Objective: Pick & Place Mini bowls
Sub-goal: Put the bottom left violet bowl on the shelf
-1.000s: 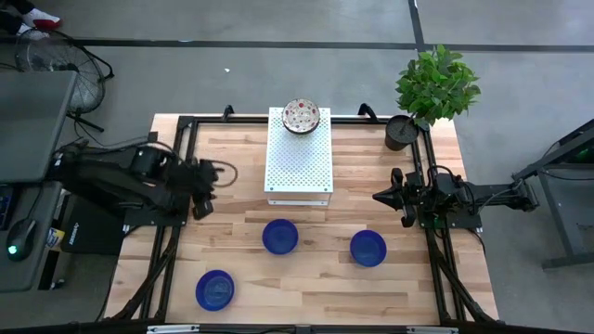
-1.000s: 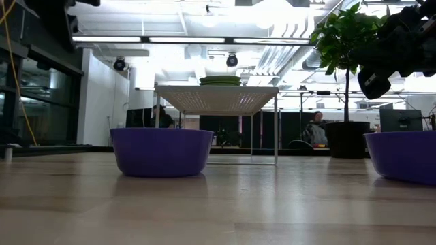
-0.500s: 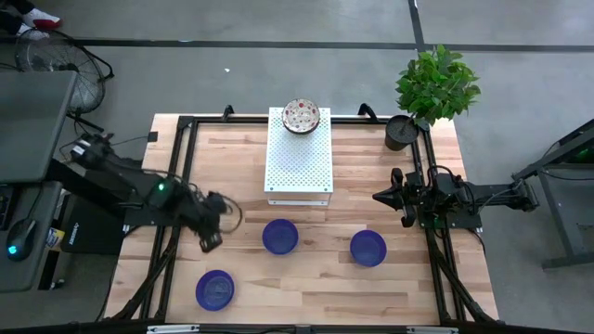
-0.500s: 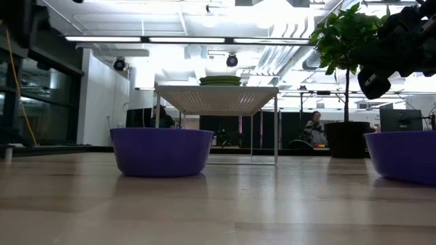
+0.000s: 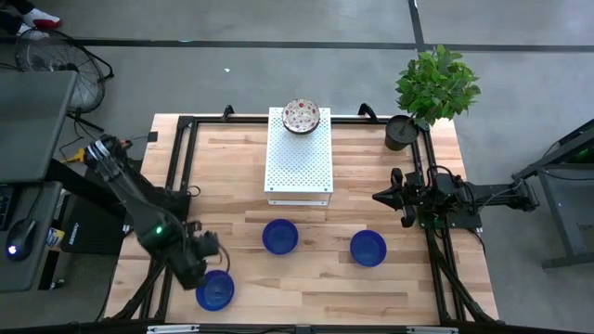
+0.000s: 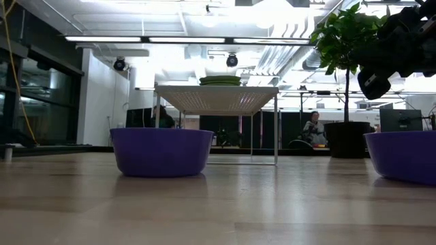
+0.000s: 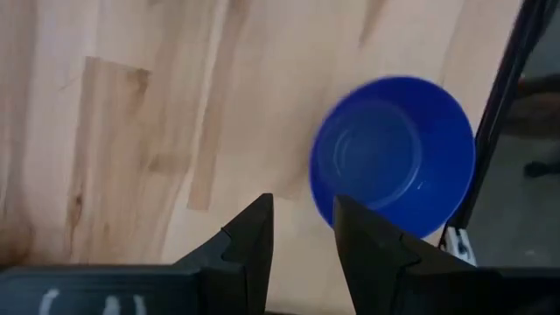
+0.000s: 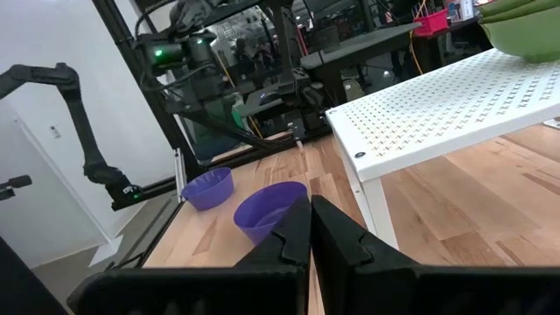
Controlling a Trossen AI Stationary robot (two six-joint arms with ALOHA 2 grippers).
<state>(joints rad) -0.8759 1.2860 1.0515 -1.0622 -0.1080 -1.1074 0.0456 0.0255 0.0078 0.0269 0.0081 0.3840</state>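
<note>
Looking straight down in the high view, the left gripper (image 5: 206, 249) hangs over the near-left part of the counter (image 5: 306, 278), just beside and slightly behind the near-left blue bowl (image 5: 215, 290); that bowl is the closest of the three blue ones to these jaws, so the coming move likely needs only a short advance toward the near edge and a descent onto its rim. A second blue bowl (image 5: 279, 236) sits mid-counter and a third blue bowl (image 5: 368, 248) lies to its right, near the right gripper (image 5: 385, 197), which waits at the right side of the counter with its jaws pinched shut and empty. On the white perforated stand (image 5: 299, 165) rests a speckled bowl (image 5: 301, 116), possibly a stack; how many I cannot tell. All three blue bowls look empty.

From the low view, one blue bowl (image 6: 162, 151) stands upright on the counter and another blue bowl (image 6: 405, 155) shows at the right edge; the stand (image 6: 216, 94) carries a greenish rim on top. The left arm does not show here.

Through the left wrist view, the jaws stand partly open with nothing between them, and the blue bowl (image 7: 393, 156) lies just ahead and to one side of the fingertips (image 7: 254, 226), mouth up, not yet between them.

From the right wrist view, the shut fingers (image 8: 308, 229) point toward two blue bowls (image 8: 271, 208) beside the stand (image 8: 446, 109).
</note>
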